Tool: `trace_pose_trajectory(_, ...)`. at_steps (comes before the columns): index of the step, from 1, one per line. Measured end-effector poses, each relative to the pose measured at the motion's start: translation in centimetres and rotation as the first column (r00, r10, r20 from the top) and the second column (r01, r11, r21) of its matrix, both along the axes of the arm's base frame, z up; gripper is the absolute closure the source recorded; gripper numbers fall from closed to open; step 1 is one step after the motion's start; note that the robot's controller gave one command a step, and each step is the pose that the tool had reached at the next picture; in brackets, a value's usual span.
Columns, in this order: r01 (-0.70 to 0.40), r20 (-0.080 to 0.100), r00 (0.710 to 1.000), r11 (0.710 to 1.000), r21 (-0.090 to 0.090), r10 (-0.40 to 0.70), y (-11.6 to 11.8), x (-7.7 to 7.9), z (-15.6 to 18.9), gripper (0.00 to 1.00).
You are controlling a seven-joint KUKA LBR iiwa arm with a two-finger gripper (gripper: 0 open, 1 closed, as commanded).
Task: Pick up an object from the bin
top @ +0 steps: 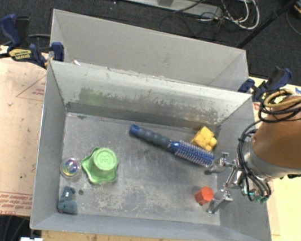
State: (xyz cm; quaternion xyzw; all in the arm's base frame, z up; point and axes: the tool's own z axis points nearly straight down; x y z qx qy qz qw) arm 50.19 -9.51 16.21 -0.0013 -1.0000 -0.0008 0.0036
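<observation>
Grey scuffed metal forms the floor of the bin (142, 201), and on it we take the blue hairbrush (172, 145) as our landmark. Its long axis runs slantwise across the floor: the handle points up and to the left, toward the back wall, and the bristled head points down and to the right. Just beyond the head, toward the back wall, sits a yellow block (205, 137), touching or nearly touching the bristles.

We see the gripper (219, 183) just to the right of the brush head, hanging from the arm's orange-brown cover (284, 139). Its jaws are spread wide and nothing is between them; one finger comes close beside the tip of the brush head, the other reaches down toward the front wall.

Below the brush head, just beside that lower finger on its left, lies a small red block (203, 196). It is compact and nearly cubic, so we cannot make out a long axis or a pointing end.

Well apart, below the brush handle, a green cup (101, 166) stands mouth down. A shiny little ball (70, 167) rests against its left side, and a blue-grey lump (67, 203) lies below that.
</observation>
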Motion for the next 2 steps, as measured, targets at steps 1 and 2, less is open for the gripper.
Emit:
trace_pose_trajectory(1,-0.004,0.008,1.0,1.0,-0.001,0.004,0.05,0.19,0.4,1.0)
trace_pose_trajectory(2,-0.004,0.008,1.0,1.0,-0.001,0.004,0.06,0.2,0.4,0.0)
